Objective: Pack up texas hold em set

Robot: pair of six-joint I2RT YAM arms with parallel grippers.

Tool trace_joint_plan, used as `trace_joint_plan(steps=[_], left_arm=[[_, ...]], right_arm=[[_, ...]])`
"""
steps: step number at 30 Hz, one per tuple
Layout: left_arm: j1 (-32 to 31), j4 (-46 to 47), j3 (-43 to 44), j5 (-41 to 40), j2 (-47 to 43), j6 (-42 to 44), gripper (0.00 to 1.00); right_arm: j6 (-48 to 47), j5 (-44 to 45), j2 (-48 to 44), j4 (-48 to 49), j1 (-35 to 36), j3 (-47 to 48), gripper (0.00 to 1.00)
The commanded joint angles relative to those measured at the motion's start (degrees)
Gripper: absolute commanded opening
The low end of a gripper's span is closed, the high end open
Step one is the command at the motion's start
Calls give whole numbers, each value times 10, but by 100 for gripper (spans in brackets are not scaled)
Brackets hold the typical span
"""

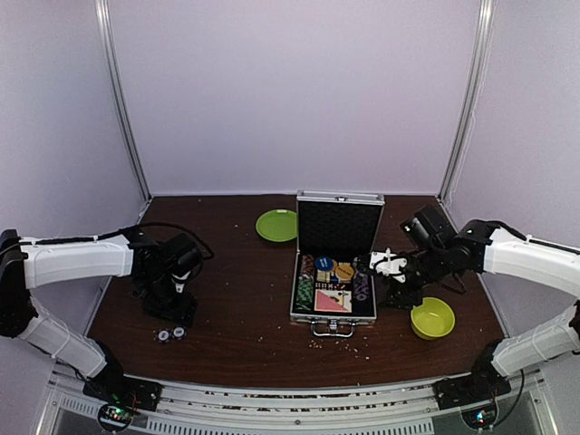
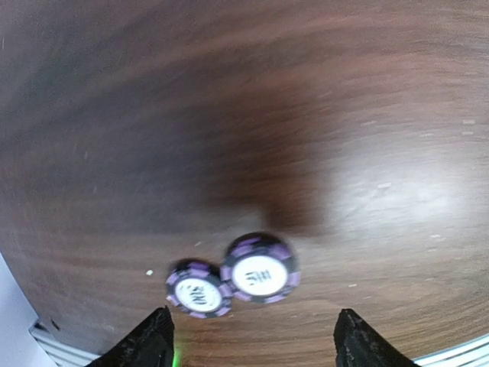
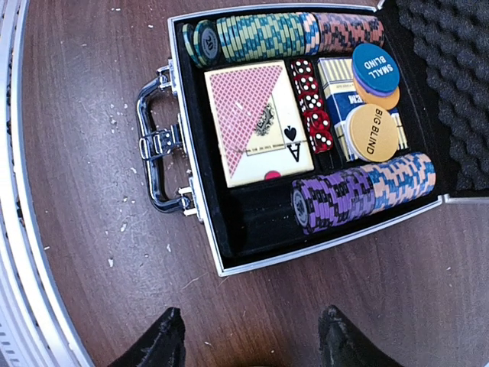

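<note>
The silver case (image 1: 333,319) stands open at the table's middle, lid up. The right wrist view shows its rim (image 3: 306,251), rows of striped chips (image 3: 359,193), a card deck (image 3: 258,122), red dice (image 3: 312,103), and blue (image 3: 375,67) and orange (image 3: 372,131) button discs. Two purple chips (image 1: 171,334) lie loose on the table at the front left; they also show in the left wrist view (image 2: 233,278). My left gripper (image 2: 252,344) is open just above them. My right gripper (image 3: 248,336) is open and empty beside the case's right side.
A flat green plate (image 1: 276,225) lies behind the case to its left. A yellow-green bowl (image 1: 432,318) sits right of the case, close to my right arm. Small crumbs speckle the wood near the case handle (image 3: 153,153).
</note>
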Motion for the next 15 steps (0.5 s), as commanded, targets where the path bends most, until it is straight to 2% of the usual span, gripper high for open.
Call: trace_joint_plan(steps=[1, 15], left_arm=[[27, -4, -13, 41, -3, 17, 75], [38, 84, -36, 108, 66, 39, 69]], right_arm=[[17, -71, -6, 15, -39, -16, 60], [-3, -70, 14, 10, -47, -20, 60]])
